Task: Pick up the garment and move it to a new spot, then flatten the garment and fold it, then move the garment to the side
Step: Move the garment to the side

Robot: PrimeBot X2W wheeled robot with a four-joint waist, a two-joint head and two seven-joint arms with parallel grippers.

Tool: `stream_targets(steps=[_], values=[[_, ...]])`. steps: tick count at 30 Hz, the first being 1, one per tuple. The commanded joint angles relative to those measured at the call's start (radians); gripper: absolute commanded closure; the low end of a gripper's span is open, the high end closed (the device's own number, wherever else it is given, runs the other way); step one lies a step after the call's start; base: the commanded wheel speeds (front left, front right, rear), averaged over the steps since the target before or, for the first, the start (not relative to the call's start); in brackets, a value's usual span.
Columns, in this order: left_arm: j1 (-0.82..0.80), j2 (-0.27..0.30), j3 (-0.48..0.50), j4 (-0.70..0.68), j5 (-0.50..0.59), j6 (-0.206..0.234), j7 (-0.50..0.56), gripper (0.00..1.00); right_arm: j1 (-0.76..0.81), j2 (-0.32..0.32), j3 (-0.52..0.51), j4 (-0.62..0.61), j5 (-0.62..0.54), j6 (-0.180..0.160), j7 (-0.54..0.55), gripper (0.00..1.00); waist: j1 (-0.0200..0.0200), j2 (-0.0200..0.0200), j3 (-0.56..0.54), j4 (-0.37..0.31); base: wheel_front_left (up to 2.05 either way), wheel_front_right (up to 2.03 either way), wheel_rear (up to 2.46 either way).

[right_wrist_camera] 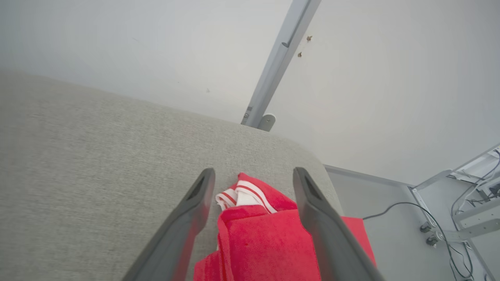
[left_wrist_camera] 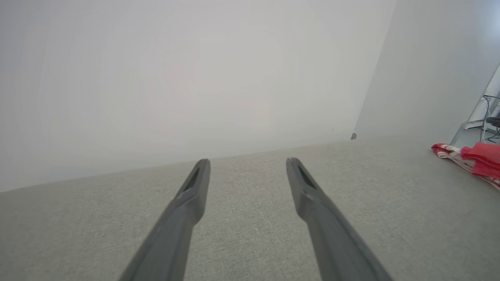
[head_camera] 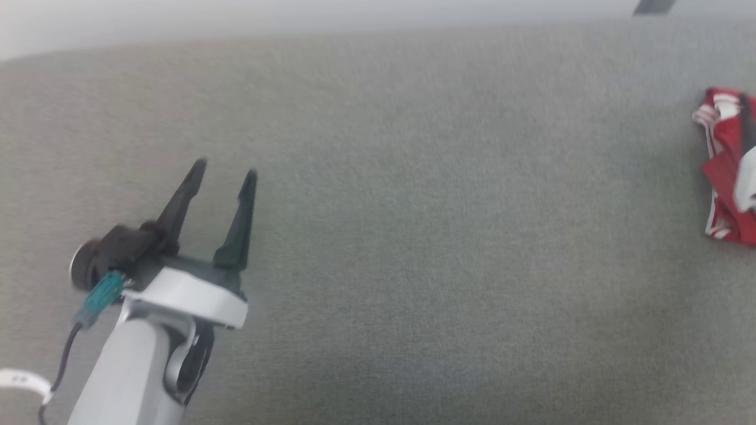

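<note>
**A:** Head view: where's the garment?

**B:** You've got the garment (head_camera: 725, 177) bunched at the right end of the grey cloth-covered counter (head_camera: 413, 248). Its long axis runs away from the robot. Your left pincer (head_camera: 225, 167) is well apart from the garment, off to its left, fingers spread and holding nothing.

**A:** Left wrist view?

**B:** The left pincer (left_wrist_camera: 247, 161) is spread over bare counter (left_wrist_camera: 250, 234). The garment (left_wrist_camera: 474, 160) is far off to its right, by the counter's edge.

**A:** Right wrist view?

**B:** Your right pincer (right_wrist_camera: 254, 171) is spread wide with nothing clamped. The garment (right_wrist_camera: 258, 238) lies between and below its two fingers, close to the counter's rounded corner (right_wrist_camera: 304, 156). The garment's length runs roughly along the fingers. I can't tell whether the fingers touch the cloth.

**A:** Which arm is nearer?

**B:** The right one, by far. It's straddling the garment, and the left is way off.

**A:** What stage?

**B:** My judgement is that you can't settle it. A layered lump at the counter's end fits a garment waiting to be lifted. It also fits one already folded and set aside.
</note>
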Motion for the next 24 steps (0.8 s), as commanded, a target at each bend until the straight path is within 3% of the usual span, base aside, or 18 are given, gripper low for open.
stream_targets(steps=[1, 7, 14, 24], values=[[0.023, -0.002, 0.011, 0.003, 0.012, -0.001, -0.005, 0.00, 0.023, 0.008, 0.002, -0.008, 0.010, -0.002, -0.009, 0.00, 0.0000, 0.0000, -0.049, 0.028, 0.00, 0.00, 0.00], [0.124, -0.015, 0.091, -0.006, 0.027, -0.001, -0.004, 0.00, 0.127, 0.061, 0.024, -0.078, 0.063, -0.002, -0.021, 0.00, 0.0000, 0.0000, -0.133, 0.053, 0.00, 0.00, 0.00], [0.239, -0.037, 0.178, -0.026, 0.055, -0.001, -0.004, 0.00, 0.277, 0.100, 0.031, -0.245, 0.116, -0.002, -0.021, 0.00, 0.0000, 0.0000, -0.200, 0.066, 0.00, 0.00, 0.00], [0.371, -0.031, 0.228, -0.049, 0.058, -0.001, -0.004, 0.00, 0.563, 0.190, -0.069, -0.549, 0.093, -0.002, -0.022, 0.00, 0.0000, 0.0000, -0.264, 0.065, 0.00, 0.00, 0.00]])
